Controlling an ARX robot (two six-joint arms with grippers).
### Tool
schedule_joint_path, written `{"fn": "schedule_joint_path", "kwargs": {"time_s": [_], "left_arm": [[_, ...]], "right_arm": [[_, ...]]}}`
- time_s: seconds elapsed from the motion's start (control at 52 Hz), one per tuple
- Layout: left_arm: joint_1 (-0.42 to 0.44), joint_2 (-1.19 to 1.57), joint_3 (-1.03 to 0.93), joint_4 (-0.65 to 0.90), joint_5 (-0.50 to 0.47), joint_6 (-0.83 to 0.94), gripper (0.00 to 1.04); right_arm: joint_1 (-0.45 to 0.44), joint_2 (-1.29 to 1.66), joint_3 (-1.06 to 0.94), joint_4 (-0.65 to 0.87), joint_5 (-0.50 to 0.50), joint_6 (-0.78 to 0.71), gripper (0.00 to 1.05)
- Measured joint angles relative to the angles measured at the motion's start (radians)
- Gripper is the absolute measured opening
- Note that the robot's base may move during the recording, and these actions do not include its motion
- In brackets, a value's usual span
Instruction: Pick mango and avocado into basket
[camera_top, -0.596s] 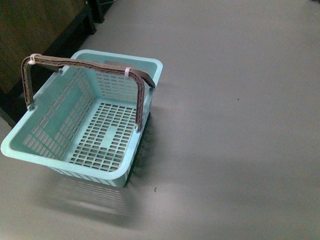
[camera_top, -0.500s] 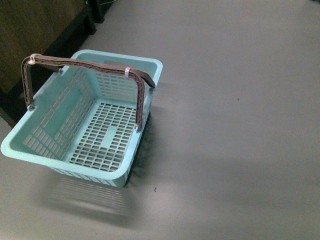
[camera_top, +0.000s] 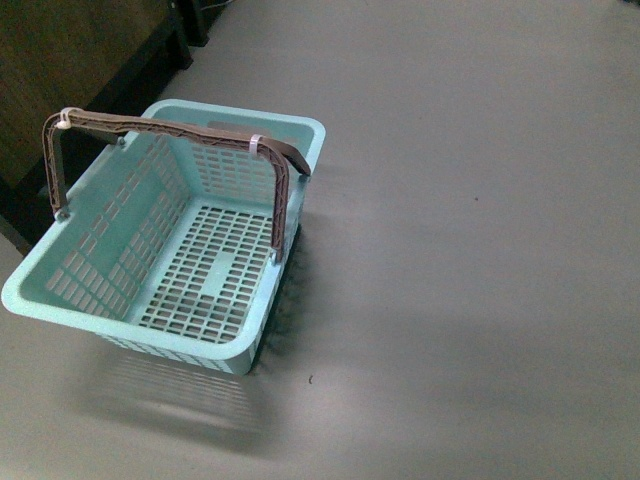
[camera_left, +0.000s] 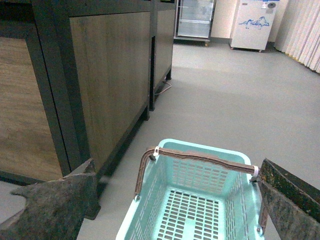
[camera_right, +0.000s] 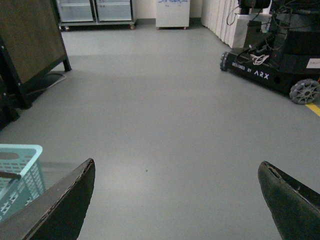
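Room: plain grey floor (camera_top: 480, 250) of a large indoor hall; nothing lies on it but one basket
Left jaws: left gripper (camera_left: 177, 169) hangs low with its dark fingers (camera_left: 55, 200) wide apart; it holds nothing and touches nothing
Right jaws: right gripper (camera_right: 176, 165) is spread just as wide over bare floor; it is empty too
Basket: the light blue-green basket (camera_top: 300, 128) sits just ahead of and below the left jaws, framed between them; its long axis runs away from them; the brown handles (camera_top: 180, 130) stand raised together over the opening; the lattice floor is bare; only a corner (camera_right: 22, 152) shows off to the side of the right jaws
Mango and avocado: neither shows in any view; which way they lie from either jaw, and how their long axes run, cannot be told
Nearer arm: the left is plainly closer to the basket; which is closer to the fruit cannot be judged
Beyond the left jaws: a wooden cabinet (camera_left: 110, 75) beside the basket; farther off, a glass-door cooler (camera_left: 195, 20)
Beyond the right jaws: open floor, then a wheeled robot base (camera_right: 280, 55) marked ARX
Next: probably finding the fruit before any reach
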Motion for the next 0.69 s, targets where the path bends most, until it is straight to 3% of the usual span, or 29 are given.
{"fn": "schedule_joint_path", "kwargs": {"time_s": [0.038,0.096,0.154,0.385,0.692], "left_arm": [[0.031,0.07,0.057,-0.145,0.113,-0.087,0.97],[0.054,0.203,0.13,-0.283,0.204,-0.192,0.97],[0.055,0.319,0.167,-0.311,0.253,-0.314,0.97],[0.035,0.689,0.272,-0.047,0.271,-0.654,0.97],[-0.008,1.267,0.434,0.315,0.172,-0.958,0.97]], "right_arm": [[0.0,0.0,0.0,0.0,0.0,0.0,0.96],[0.0,0.0,0.0,0.0,-0.001,0.0,0.96],[0.0,0.0,0.0,0.0,0.0,0.0,0.96],[0.0,0.0,0.0,0.0,0.0,0.0,0.96],[0.0,0.0,0.0,0.0,0.0,0.0,0.96]]}}
